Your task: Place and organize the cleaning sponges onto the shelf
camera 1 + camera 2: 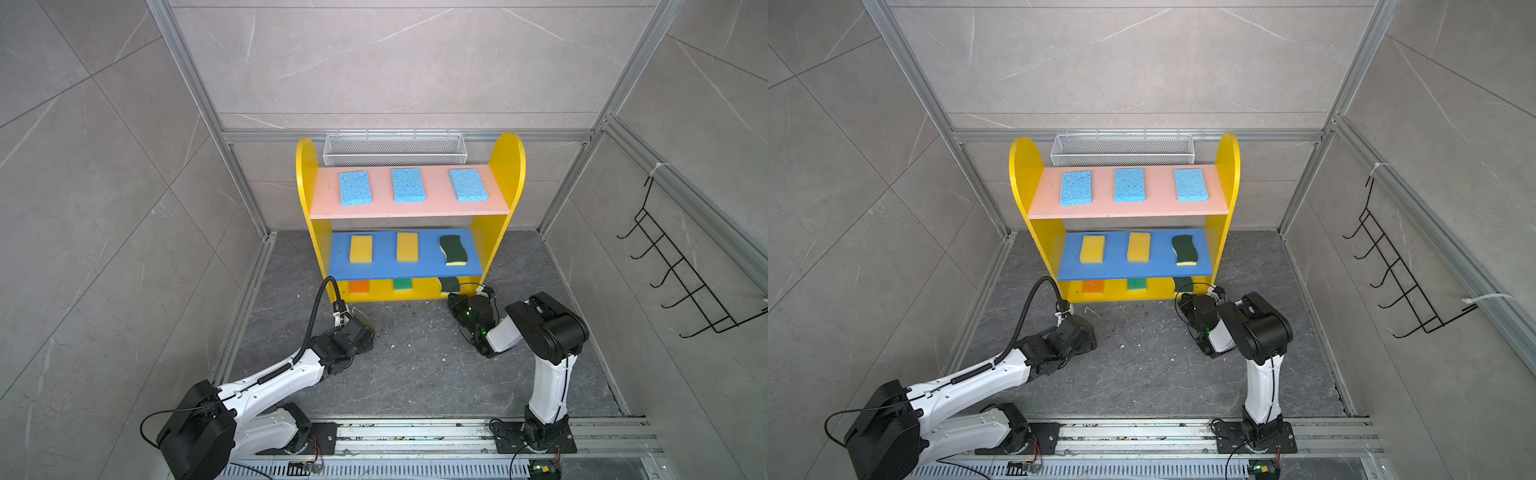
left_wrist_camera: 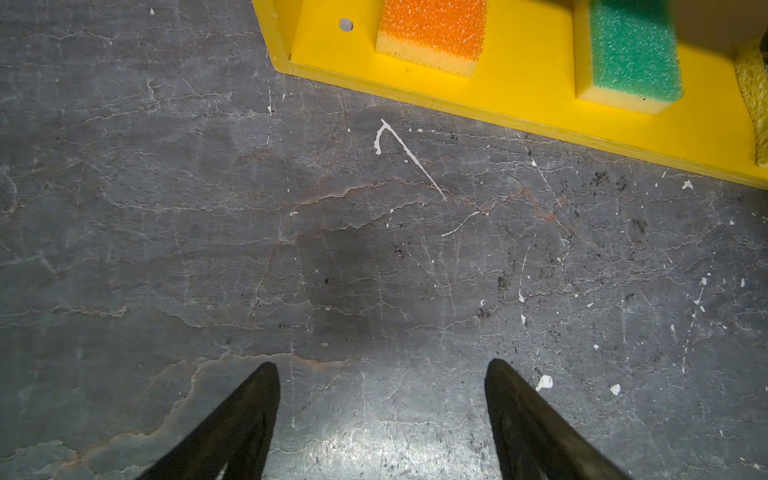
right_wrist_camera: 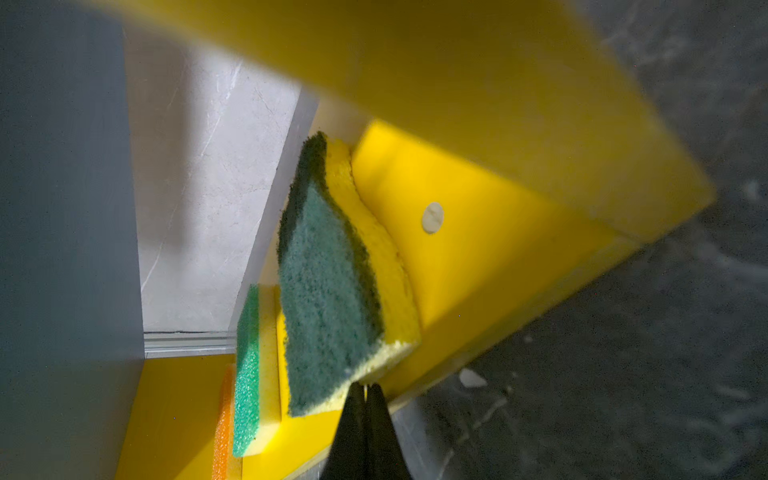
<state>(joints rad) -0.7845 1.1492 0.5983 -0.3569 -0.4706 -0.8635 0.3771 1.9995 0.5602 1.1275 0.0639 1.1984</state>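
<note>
My dark grey surface [image 1: 415, 374] has the shelf [image 1: 509, 166] at 12 o'clock, cleaning sponges [image 1: 408, 185] three per board: blue on pink, yellow and wavy dark-green on blue, orange, green, wavy below. My left gripper [image 2: 381, 362] is spread empty at 7 o'clock; right gripper [image 3: 366, 386] is pinched together by the bottom wavy sponge [image 3: 328, 291].

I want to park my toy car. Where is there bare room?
The dark floor between the shelf and the metal rail is mostly bare. The bottom tier's right corner is crowded: the right gripper meets the wavy green sponge.
</note>
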